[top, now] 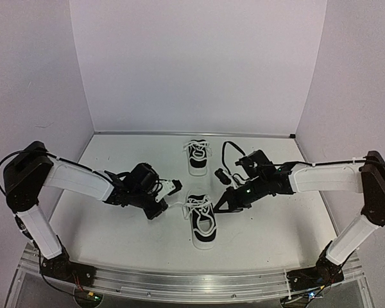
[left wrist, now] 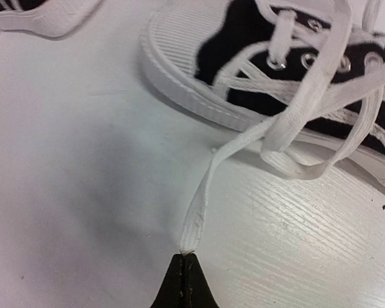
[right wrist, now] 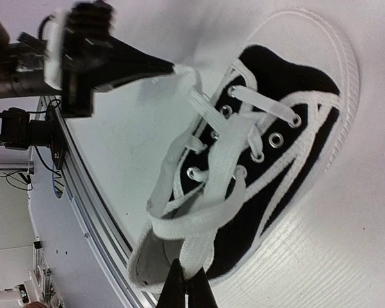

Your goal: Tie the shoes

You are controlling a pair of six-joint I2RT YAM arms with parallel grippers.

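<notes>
Pinching a lace apiece, both tools sit at the near shoe [top: 203,230], which lies on the bench [top: 109,224] between them, just right of the left tool [left wrist: 185,258] and just left of the right tool [right wrist: 187,281]. The left tool's fingers are pressed together on the very tip of 1 flat white lace [left wrist: 201,205], which runs away from it, slightly slack, up to the eyelet rows [left wrist: 308,61]. The right tool's fingers are closed on the other lace [right wrist: 194,247], right at the shoe's heel-end opening. The far shoe [top: 197,156] stands well beyond both tools, and its laces appear untied.

By their look, the laces are soft woven tape: limp and light, with some grip. They seem likely to twist and to slip out of a shallow pinch. The shoe itself looks light, so a firm pull would probably drag it across the smooth bench rather than tighten anything.

The better hold seems to be a little back from the lace tip, with the flat side across the fingers and enough free length left for a loop. The rubber sole rim [left wrist: 192,102] is the stiff part to brace against.
</notes>
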